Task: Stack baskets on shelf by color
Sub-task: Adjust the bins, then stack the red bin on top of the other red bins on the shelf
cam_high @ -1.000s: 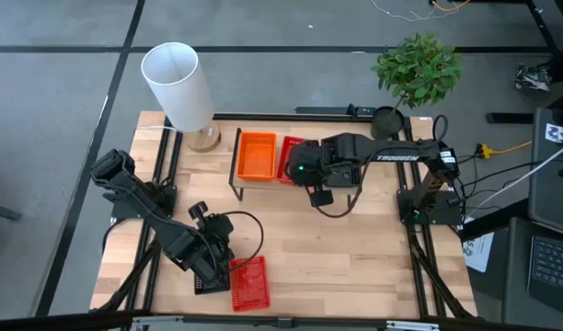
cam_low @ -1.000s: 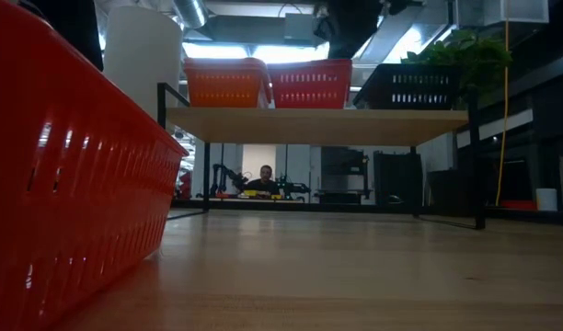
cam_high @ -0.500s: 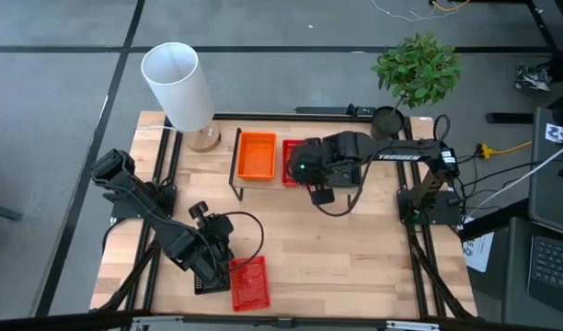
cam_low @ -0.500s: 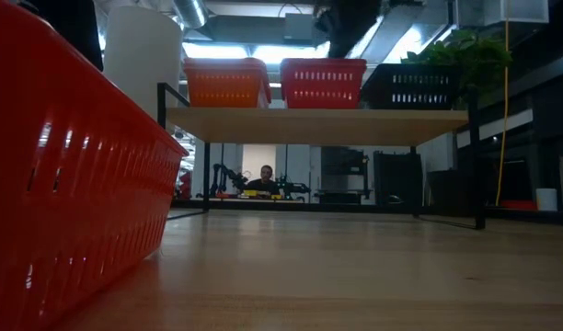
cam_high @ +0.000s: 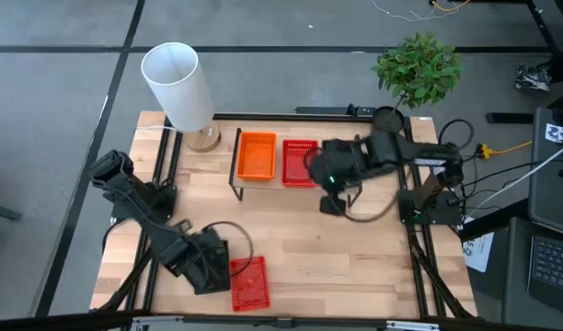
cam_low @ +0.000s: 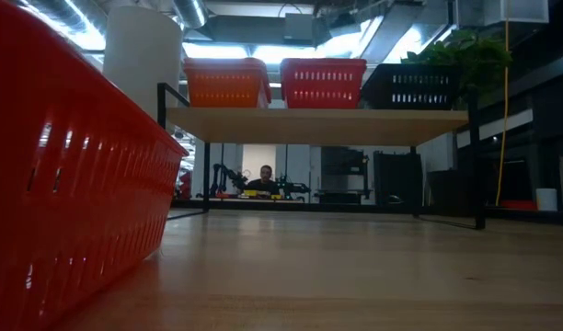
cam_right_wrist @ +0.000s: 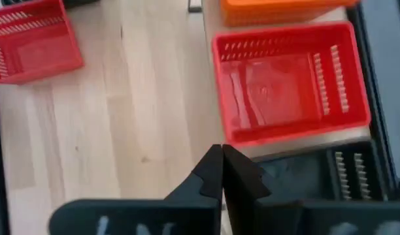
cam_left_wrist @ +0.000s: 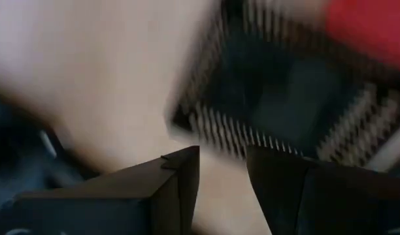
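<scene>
On the shelf (cam_low: 318,121) stand an orange basket (cam_low: 226,83), a red basket (cam_low: 323,83) and a black basket (cam_low: 415,85) in a row. My right gripper (cam_right_wrist: 221,163) is shut and hovers just off the near side of the red basket (cam_right_wrist: 288,81), beside the black one (cam_right_wrist: 347,176); in the high view it (cam_high: 329,179) covers the shelf's right part. Another red basket (cam_high: 248,281) rests on the table near its near edge. My left gripper (cam_left_wrist: 223,171) is open above a black basket (cam_left_wrist: 278,98) lying left of that red one; in the high view the gripper (cam_high: 204,267) hides it.
A white cylinder (cam_high: 178,85) on a wooden base stands at the table's far left corner, and a potted plant (cam_high: 416,69) at its far right corner. The red basket on the table fills the low view's left side (cam_low: 61,175). Bare wood (cam_high: 337,257) lies between the arms.
The red basket on the shelf shifted a little toward the right and settled beside the black one. My right gripper then drew away from it toward the table's right and near side. My left gripper moved toward the near edge, over the black basket on the table.
</scene>
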Robot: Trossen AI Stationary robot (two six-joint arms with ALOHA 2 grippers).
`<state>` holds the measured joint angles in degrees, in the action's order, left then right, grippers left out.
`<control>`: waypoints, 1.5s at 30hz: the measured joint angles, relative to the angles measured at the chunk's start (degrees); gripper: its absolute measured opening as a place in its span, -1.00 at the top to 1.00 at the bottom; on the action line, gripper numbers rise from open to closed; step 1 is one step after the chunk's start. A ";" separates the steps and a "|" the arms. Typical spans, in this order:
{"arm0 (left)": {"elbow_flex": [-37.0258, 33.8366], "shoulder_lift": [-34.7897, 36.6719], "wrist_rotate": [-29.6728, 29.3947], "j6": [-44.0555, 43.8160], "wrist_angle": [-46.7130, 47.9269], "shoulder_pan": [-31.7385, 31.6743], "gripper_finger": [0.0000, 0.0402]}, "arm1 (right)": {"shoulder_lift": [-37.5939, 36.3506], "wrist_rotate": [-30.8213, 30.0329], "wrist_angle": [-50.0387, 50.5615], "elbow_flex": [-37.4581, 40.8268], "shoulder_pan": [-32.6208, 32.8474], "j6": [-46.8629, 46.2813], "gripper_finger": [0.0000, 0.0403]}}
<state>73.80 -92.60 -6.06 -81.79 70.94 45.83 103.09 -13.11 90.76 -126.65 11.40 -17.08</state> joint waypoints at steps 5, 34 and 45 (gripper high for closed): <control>-0.32 -0.31 13.24 -12.17 0.09 6.52 0.41 | -1.62 -2.06 -0.79 3.10 9.94 -11.19 0.95; -9.85 -0.39 -0.89 26.74 -41.00 -17.44 0.67 | -2.69 -19.18 -14.80 21.20 43.60 -57.86 0.95; 6.28 0.81 -4.96 25.77 -18.95 -10.71 0.67 | -2.69 -14.00 -53.26 36.18 43.42 -29.36 0.95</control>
<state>80.08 -91.79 -11.02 -56.02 51.99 35.12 100.40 -27.11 37.51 -90.47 54.82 -46.43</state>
